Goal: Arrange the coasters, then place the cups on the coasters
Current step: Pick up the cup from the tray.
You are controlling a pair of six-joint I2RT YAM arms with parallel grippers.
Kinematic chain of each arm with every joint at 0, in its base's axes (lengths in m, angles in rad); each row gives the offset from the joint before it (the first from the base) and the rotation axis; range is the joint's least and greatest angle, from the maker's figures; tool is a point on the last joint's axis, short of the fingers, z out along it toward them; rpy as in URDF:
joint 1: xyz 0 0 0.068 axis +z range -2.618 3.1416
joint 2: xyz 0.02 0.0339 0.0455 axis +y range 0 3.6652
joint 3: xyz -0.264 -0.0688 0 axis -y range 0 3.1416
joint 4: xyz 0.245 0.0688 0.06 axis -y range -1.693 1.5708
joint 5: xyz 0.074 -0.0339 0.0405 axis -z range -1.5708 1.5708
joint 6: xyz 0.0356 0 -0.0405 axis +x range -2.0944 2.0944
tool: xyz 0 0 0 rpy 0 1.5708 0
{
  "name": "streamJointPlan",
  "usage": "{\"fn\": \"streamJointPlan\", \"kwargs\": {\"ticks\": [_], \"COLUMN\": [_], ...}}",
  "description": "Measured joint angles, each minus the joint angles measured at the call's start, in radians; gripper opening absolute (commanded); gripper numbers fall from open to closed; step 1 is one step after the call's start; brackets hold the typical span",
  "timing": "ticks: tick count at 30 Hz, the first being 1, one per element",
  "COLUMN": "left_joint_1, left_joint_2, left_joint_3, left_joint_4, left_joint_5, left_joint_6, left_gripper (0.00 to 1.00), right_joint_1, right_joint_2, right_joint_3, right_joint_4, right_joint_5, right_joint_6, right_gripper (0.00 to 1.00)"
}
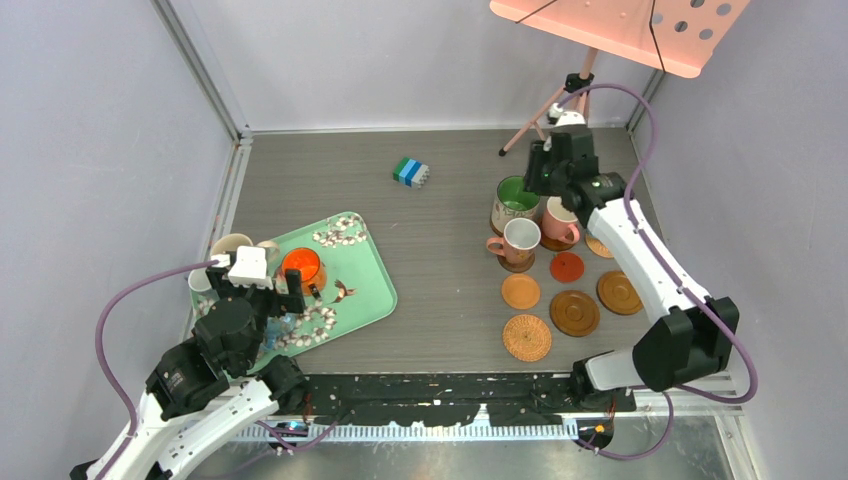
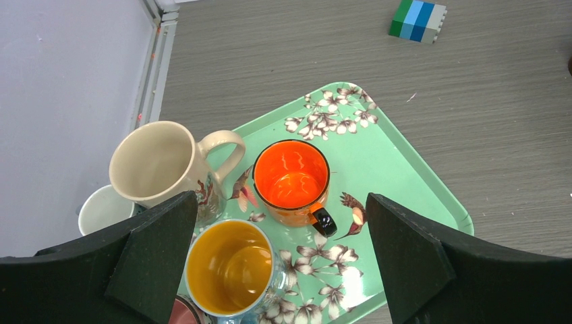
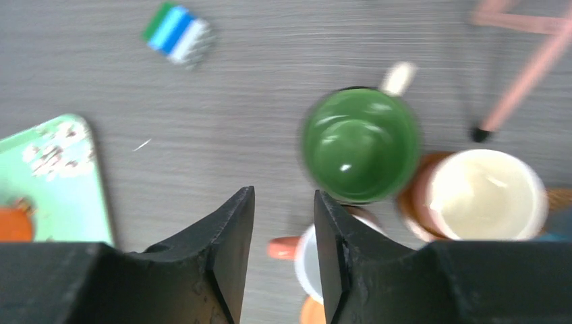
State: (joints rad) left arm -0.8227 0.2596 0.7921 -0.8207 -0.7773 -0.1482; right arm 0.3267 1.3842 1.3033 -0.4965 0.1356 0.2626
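Over the green floral tray (image 1: 368, 290) at the near left, the left gripper (image 2: 280, 260) hangs with its fingers spread wide and nothing between them. Below it stand an orange-lined mug (image 2: 291, 181), a yellow-lined mug (image 2: 229, 267) and a cream mug (image 2: 156, 162), with a white cup (image 2: 100, 209) just off the tray's left edge.

On the right side of the table, the right gripper (image 3: 283, 253) hovers above the cups already moved, its jaws a narrow gap apart and holding nothing that shows. The green-lined mug (image 1: 517, 200), a pink mug (image 1: 560, 222) and a pink-handled white mug (image 1: 518, 241) stand close together at the far end of the coaster group, each apparently on a disc. Four coasters wait bare: a red one (image 1: 566, 267), an orange one (image 1: 520, 291), a dark wooden one (image 1: 574, 312) and a woven wicker one (image 1: 527, 337); another wooden one (image 1: 619, 292) lies beside the arm.

The next cup likely comes from the tray. The orange-lined mug sits between the spread fingers, so the left gripper should drop straight down, pinch one wall of the rim away from the black handle (image 2: 324, 221), and lift clear before travelling, since the neighbouring mugs stand near.
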Motion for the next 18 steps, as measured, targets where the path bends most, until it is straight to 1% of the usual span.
{"fn": "streamJointPlan", "kwargs": {"ticks": [4,8,11,14,18], "left_joint_1": [0.0,0.0,0.0,0.0,0.0], "left_joint_2": [0.0,0.0,0.0,0.0,0.0], "left_joint_3": [0.0,0.0,0.0,0.0,0.0], "left_joint_4": [0.0,0.0,-0.001,0.0,-0.001], "left_joint_5": [-0.008,-0.012,-0.015,-0.016,-0.016], "left_joint_6": [0.0,0.0,0.0,0.0,0.0], "left_gripper": [0.99,0.99,0.99,0.99,0.99], "right_joint_1": [0.188,0.343,0.447,0.539,0.647], "right_joint_2": [-0.008,-0.003,0.032,0.121,0.312], "right_joint_3": [-0.047,-0.104,-0.115,-0.081,0.046], "right_joint_4": [0.101,0.219,0.32,0.394,0.439], "right_joint_5": [-0.002,0.004,0.022,0.046,0.063], "right_joint_6": [0.049,0.1,0.132,0.154,0.186], "right_gripper": [0.49,0.53,0.56,0.57,0.58]}}
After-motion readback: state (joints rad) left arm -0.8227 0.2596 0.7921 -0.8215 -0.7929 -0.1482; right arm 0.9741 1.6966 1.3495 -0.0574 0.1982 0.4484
